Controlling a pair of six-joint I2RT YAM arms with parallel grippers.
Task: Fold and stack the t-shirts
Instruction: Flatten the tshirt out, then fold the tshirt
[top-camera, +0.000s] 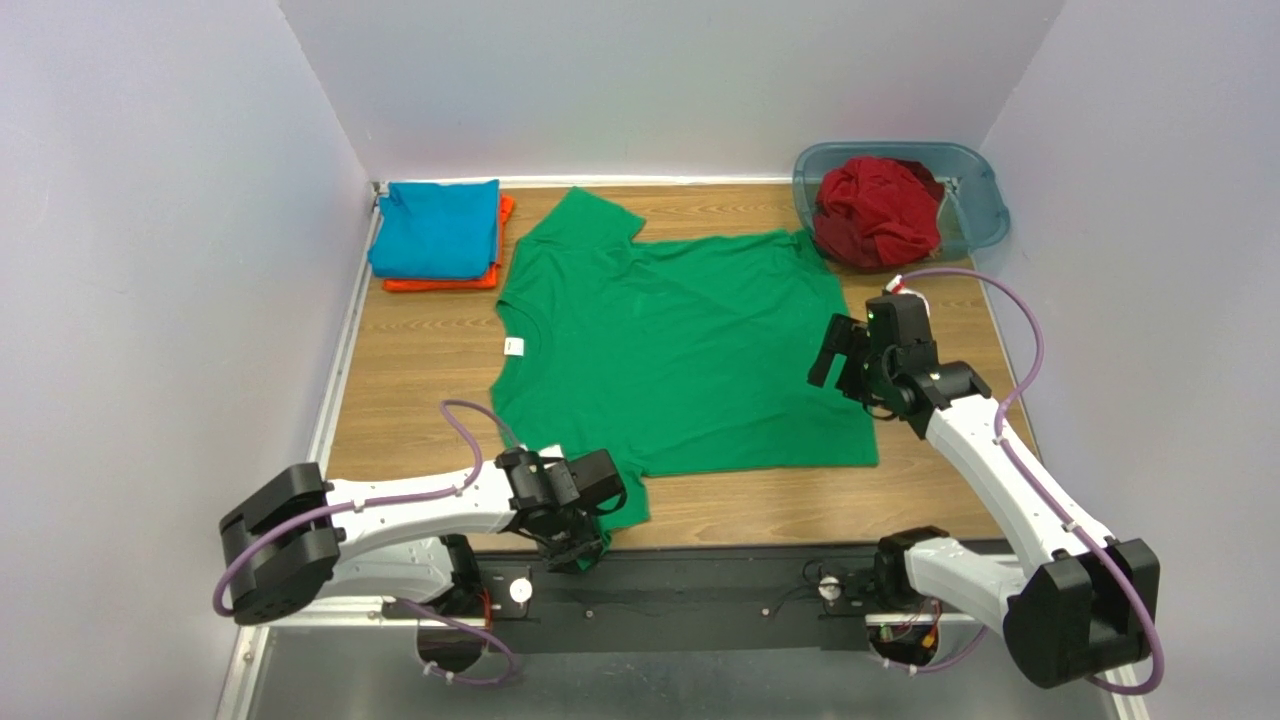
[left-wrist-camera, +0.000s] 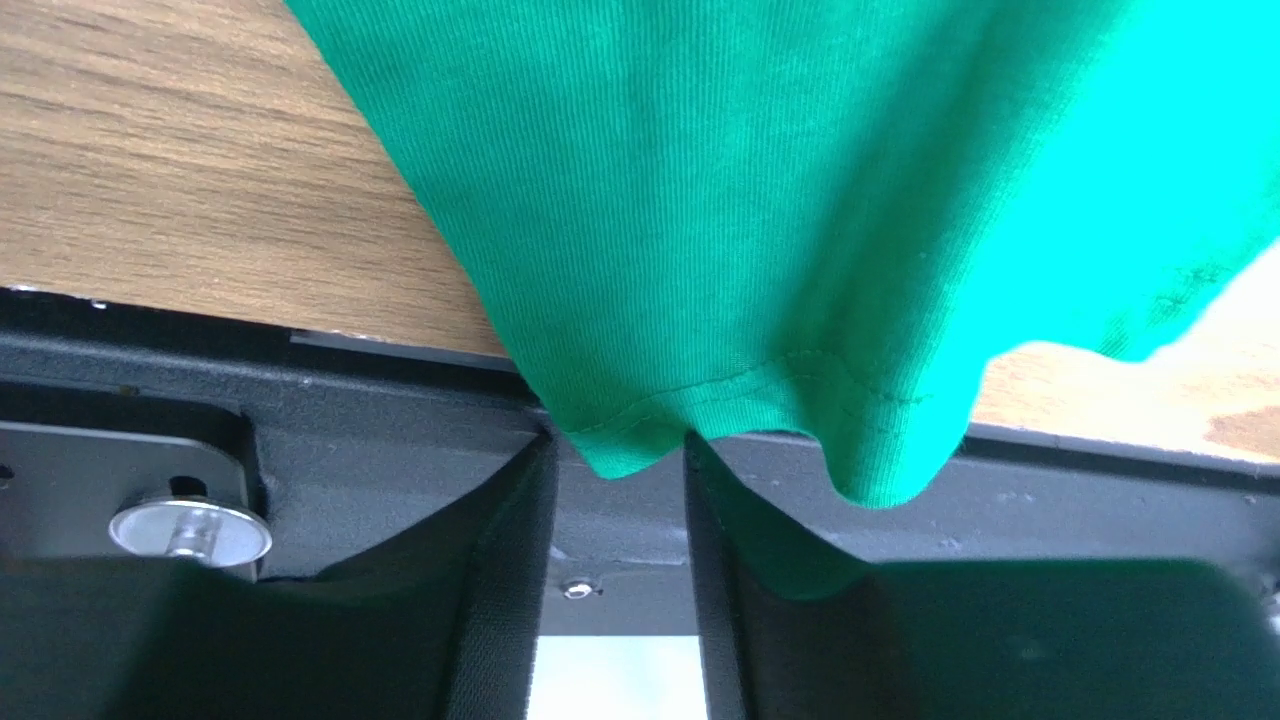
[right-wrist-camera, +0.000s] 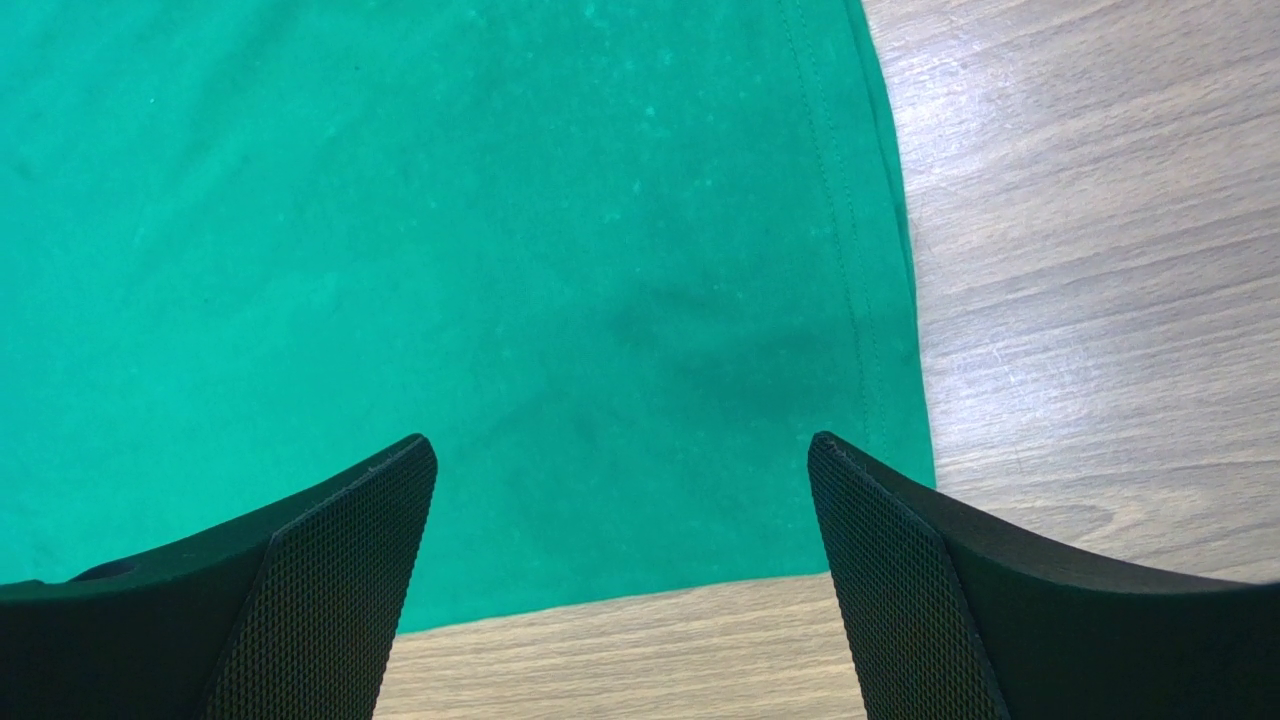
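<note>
The bright green t-shirt (top-camera: 676, 345) lies spread over the middle of the wooden table, a small white tag (top-camera: 514, 347) near its left edge. My left gripper (top-camera: 594, 518) is at the shirt's near-left corner by the table's front edge. In the left wrist view the jaws (left-wrist-camera: 621, 443) stand apart at a loose fold of green hem (left-wrist-camera: 751, 180), and the cloth hangs slack. My right gripper (top-camera: 834, 360) hangs wide open above the shirt's right side. Between its fingers (right-wrist-camera: 621, 450) I see flat green cloth (right-wrist-camera: 451, 225) and bare wood.
A folded teal-blue t-shirt (top-camera: 436, 228) rests on an orange one (top-camera: 451, 281) at the back left. A dark red t-shirt (top-camera: 876, 210) sits crumpled in the translucent blue-grey tub (top-camera: 977, 203) at the back right. White walls close in three sides. A black rail (left-wrist-camera: 376, 405) runs along the front edge.
</note>
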